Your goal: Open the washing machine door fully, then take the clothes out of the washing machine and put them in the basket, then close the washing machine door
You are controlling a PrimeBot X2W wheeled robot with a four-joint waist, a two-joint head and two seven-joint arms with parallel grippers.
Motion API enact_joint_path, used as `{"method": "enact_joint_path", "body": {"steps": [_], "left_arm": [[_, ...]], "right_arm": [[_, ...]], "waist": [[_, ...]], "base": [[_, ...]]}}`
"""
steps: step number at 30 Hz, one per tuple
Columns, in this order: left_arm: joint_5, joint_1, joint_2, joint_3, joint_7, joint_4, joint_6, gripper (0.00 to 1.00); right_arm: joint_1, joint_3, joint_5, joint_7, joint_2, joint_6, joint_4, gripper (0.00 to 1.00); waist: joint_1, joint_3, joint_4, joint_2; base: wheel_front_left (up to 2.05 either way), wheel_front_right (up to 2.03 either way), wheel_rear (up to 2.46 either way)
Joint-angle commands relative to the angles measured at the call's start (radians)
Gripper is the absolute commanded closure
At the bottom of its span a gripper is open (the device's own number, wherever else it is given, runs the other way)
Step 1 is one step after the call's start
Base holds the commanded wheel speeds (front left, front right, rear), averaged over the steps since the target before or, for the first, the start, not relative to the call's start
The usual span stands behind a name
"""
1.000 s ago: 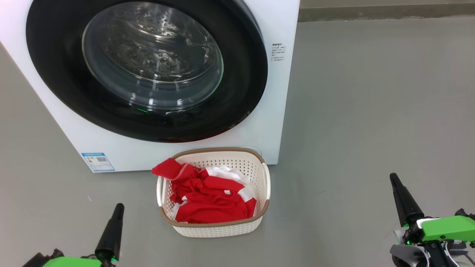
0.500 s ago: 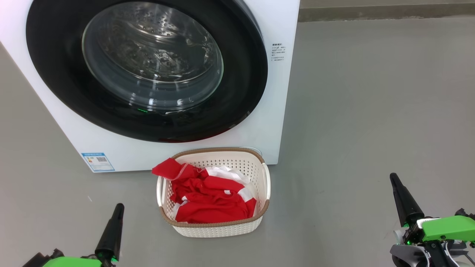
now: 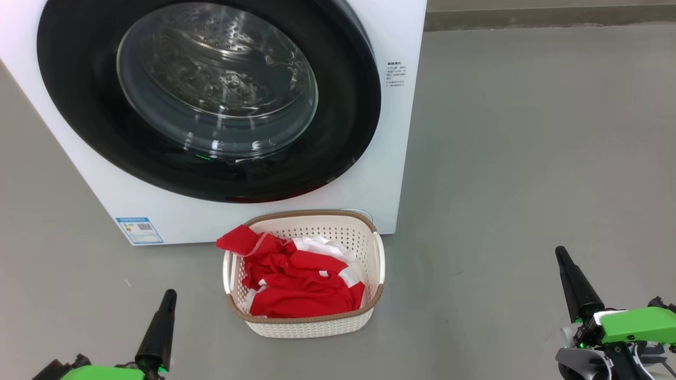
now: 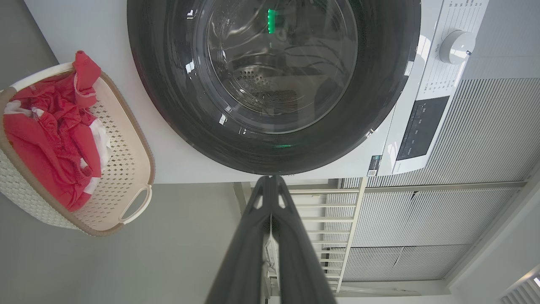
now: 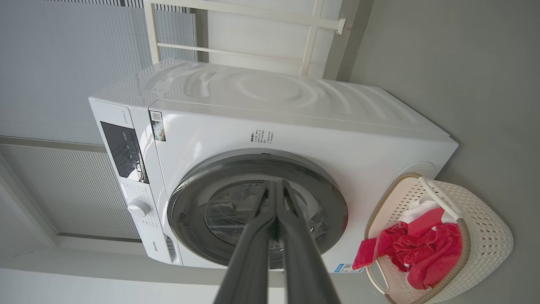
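— How are the tools?

— The left tool sits low at the robot's left, its two dark fingers pressed together with nothing between them. The right tool is low on the other side, also closed and empty. Both hang over bare grey floor, well apart from everything else.

— And between them?

— The basket stands on the floor, a little nearer the left tool. The clothes lie inside it, red with white panels, and one red corner is draped over the rim on the machine's side.

— The machine itself?

— The washing machine is right behind the basket, with the basket's far rim just beside its front panel. The washing machine door lies shut and flush against the front. The perforated steel drum shows through the glass, and a blue label sits at the lower left corner.
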Motion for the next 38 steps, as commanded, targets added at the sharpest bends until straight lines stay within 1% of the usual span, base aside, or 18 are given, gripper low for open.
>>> {"method": "enact_joint_path", "body": {"steps": [1, 38], "left_arm": [[-0.007, -0.039, 0.016, 0.035, 0.003, -0.020, -0.007, 1.00], [-0.007, -0.039, 0.016, 0.035, 0.003, -0.020, -0.007, 1.00]], "right_arm": [[-0.046, 0.017, 0.002, 0.006, -0.012, 0.001, -0.024, 1.00], [-0.046, 0.013, -0.001, 0.009, -0.010, 0.001, -0.024, 1.00]], "waist": [[0.0000, 0.000, 0.000, 0.0000], [0.0000, 0.000, 0.000, 0.0000]], "base": [[0.00, 0.00, 0.00], [0.00, 0.00, 0.00]]}}
